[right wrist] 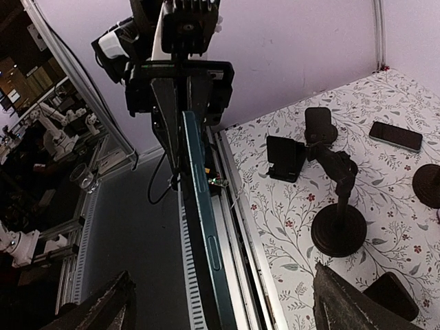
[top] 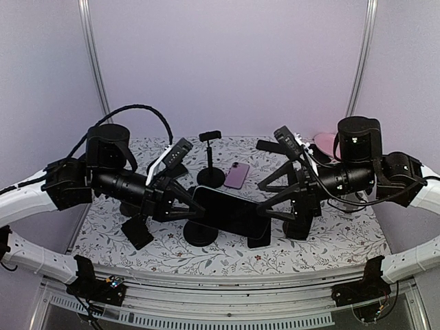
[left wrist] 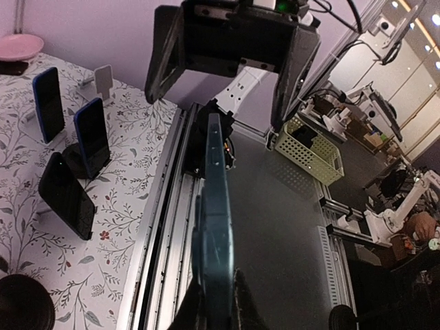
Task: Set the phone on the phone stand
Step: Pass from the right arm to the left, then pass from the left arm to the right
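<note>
A dark teal phone point(top: 230, 213) is held level above the table between both arms. My left gripper point(top: 191, 203) is shut on its left end; in the left wrist view the phone point(left wrist: 214, 206) stands edge-on between my left gripper's point(left wrist: 214, 297) closed fingers. My right gripper point(top: 275, 210) is open and straddles the phone's right end; in the right wrist view its fingers point(right wrist: 357, 302) stand wide apart from the phone point(right wrist: 203, 227). A black phone stand point(top: 201, 234) with a round base sits just under the phone and also shows in the right wrist view point(right wrist: 338, 206).
A taller black stand point(top: 210, 155) and a purple phone point(top: 236, 174) lying flat are behind. Small black stands point(top: 137, 232) sit left and right. Three phones stand on holders point(left wrist: 91, 134) and a pink dish point(left wrist: 20, 47) is at the far right. The table's front rail point(top: 227, 278) is near.
</note>
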Robot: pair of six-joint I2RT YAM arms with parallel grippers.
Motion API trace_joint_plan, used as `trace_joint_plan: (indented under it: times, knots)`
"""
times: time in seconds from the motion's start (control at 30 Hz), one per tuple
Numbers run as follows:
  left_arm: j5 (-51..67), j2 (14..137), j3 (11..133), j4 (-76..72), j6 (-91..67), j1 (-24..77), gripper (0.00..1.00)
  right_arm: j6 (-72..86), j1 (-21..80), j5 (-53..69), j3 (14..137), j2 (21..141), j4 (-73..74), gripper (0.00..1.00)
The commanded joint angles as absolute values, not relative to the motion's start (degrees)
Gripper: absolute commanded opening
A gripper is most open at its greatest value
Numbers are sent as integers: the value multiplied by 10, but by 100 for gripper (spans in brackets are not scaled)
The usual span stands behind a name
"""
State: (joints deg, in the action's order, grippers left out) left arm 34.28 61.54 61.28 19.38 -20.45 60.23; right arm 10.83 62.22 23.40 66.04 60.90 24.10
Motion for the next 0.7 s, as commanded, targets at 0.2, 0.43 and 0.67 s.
trace_joint_plan:
  times: [0.2,0.43,0.67]
  knots:
    - [330,650,647,214,-148,655,0,74,628,410,654,645,259,77]
    - [327,654,649,213,-142,661,0,74,632,424,664,672,285,50]
    - [328,662,653,209,-140,662,0,74,635,412,686,699,296,34]
